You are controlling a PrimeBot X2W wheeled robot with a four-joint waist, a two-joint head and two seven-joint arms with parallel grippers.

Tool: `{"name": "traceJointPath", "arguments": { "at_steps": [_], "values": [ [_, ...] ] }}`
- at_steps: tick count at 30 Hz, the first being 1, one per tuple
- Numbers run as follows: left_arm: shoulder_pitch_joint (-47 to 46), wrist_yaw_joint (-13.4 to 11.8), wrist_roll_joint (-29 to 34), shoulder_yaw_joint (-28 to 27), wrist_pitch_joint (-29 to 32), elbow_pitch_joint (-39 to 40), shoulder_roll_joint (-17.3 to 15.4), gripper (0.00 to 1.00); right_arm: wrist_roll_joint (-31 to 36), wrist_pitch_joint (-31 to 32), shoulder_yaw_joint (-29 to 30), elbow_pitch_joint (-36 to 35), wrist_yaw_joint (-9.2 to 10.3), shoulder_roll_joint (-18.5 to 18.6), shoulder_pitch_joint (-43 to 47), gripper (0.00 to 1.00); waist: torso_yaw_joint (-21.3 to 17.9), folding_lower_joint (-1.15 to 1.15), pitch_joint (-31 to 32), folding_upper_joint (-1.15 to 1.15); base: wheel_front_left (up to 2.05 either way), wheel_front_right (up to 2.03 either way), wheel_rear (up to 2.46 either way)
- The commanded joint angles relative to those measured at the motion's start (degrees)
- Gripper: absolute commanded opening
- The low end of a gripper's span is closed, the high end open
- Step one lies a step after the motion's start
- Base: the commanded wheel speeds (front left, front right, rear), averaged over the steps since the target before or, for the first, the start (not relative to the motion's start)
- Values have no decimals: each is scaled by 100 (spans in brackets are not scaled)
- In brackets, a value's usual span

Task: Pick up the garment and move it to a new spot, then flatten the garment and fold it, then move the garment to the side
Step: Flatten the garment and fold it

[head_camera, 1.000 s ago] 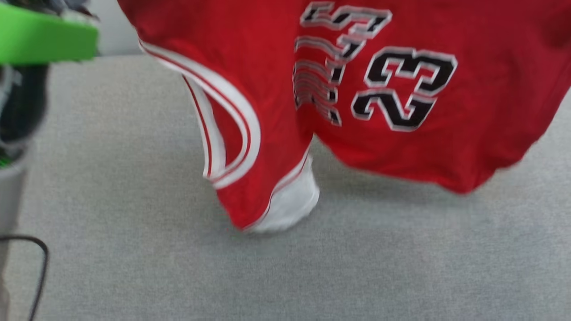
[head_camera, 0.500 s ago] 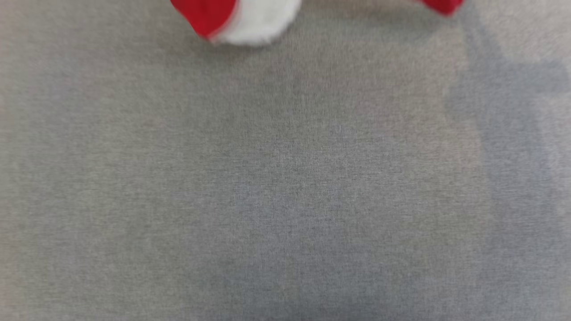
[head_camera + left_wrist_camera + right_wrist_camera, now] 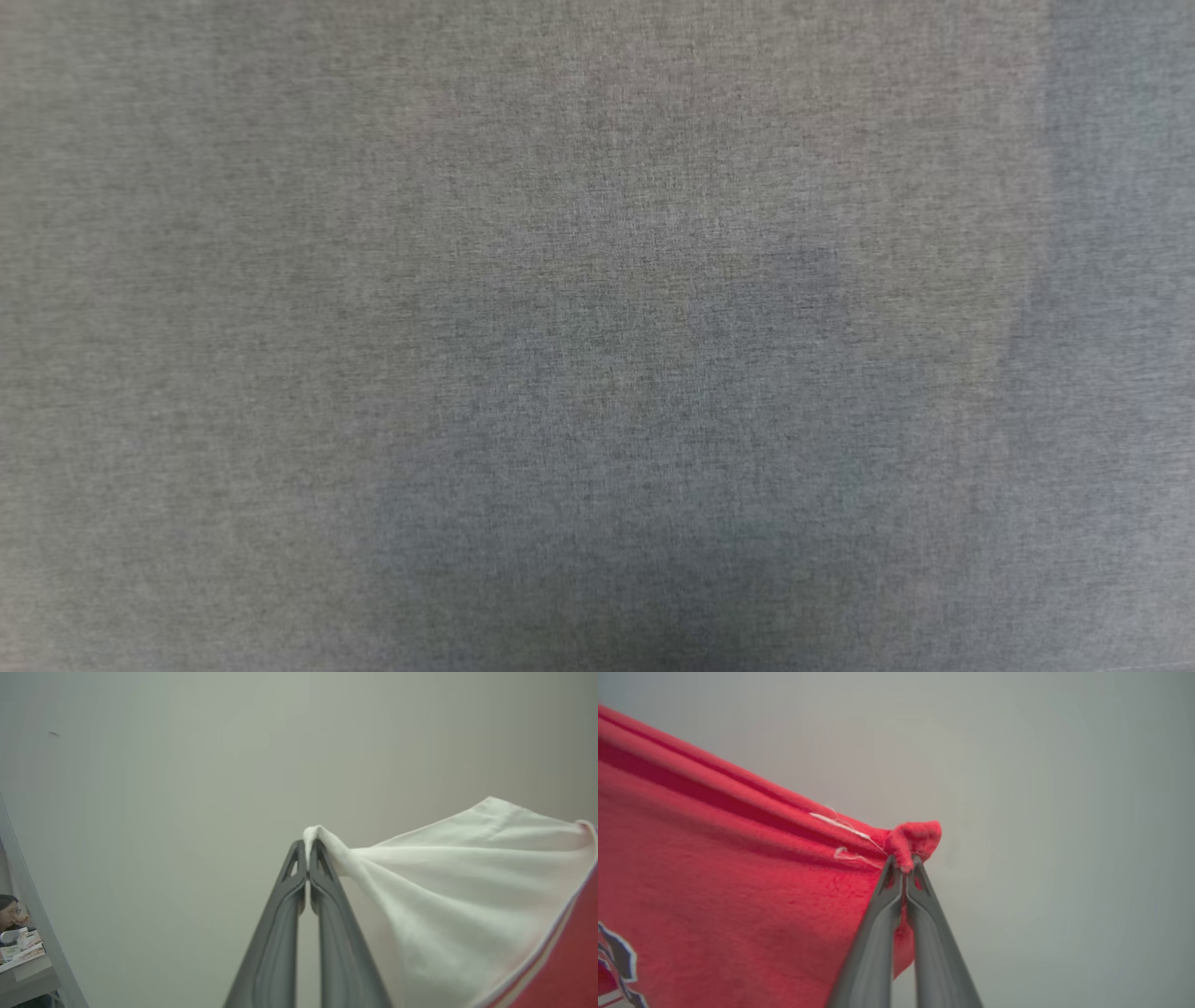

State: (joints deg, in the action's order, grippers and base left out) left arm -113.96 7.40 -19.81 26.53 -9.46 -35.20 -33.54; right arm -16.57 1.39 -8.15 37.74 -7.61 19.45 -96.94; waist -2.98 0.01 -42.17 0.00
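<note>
Grey woven cloth point(image 3: 597, 336) is spread across the head view, with soft shadows laid over its lower middle and right edge. Up at the wrists, the jersey point(image 3: 738, 882) is held aloft against a pale wall point(image 3: 187, 765), stretched between both arms. The left gripper point(image 3: 308, 845) is clamped tight, fingertips together, with a pinch of the white sleeve cuff point(image 3: 444, 891) caught between them. The cuff is drawn taut to one side, and red cloth is seen past its striped trim. The right gripper point(image 3: 906, 865) is likewise closed hard, with a small nub of red hem bunched at its tips. A corner of black-and-white lettering point(image 3: 616, 956) is glimpsed low in that view. So the pick-up is judged done. The carry to a new spot is probably the step in hand, though the spot itself cannot be made out. Flattening, folding and the move aside are all left to do.
</note>
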Motion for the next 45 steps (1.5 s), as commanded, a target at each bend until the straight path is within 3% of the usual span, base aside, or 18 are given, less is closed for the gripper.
{"name": "traceJointPath", "arguments": {
  "at_steps": [1, 6, 12, 21, 28, 38, 45],
  "values": [
    [-116, -3, -47, 21, -129, -167, -16, 0, 69, -105, -2, 181, 12, 10, -65, 0, -28, -1, -199, 0, 0, 0, 0],
    [83, 6, -343, 247, -444, -422, 80, 0, 87, -477, -108, 569, 12, -26, -170, 0, 71, -1, -305, 0, 0, 0, 0],
    [813, 7, -765, 290, -548, -71, 223, 0, -114, -814, -357, 808, 12, -3, 70, 0, 224, -1, -307, 0, 0, 0, 0],
    [2820, 8, -897, -30, -552, 948, 591, 0, -502, -1246, -899, 870, 12, 129, 1112, 0, 379, -1, 248, 0, 0, 0, 0],
    [4618, 8, -1059, 129, -553, 1302, 824, 0, -991, -1358, -1345, 735, 12, 272, 2310, 0, 470, -1, 927, 0, 0, 0, 0],
    [6783, 8, -1434, 396, -553, 1266, 754, 0, -1729, -1303, -2026, 441, 12, 543, 4174, 0, 596, -1, 1957, 0, 0, 0, 0],
    [7996, 9, -1726, 677, -553, 1387, 480, 0, -2322, -1295, -2271, 375, 12, 695, 5273, 0, 661, -1, 2574, 0, 0, 0, 0]
  ]
}}
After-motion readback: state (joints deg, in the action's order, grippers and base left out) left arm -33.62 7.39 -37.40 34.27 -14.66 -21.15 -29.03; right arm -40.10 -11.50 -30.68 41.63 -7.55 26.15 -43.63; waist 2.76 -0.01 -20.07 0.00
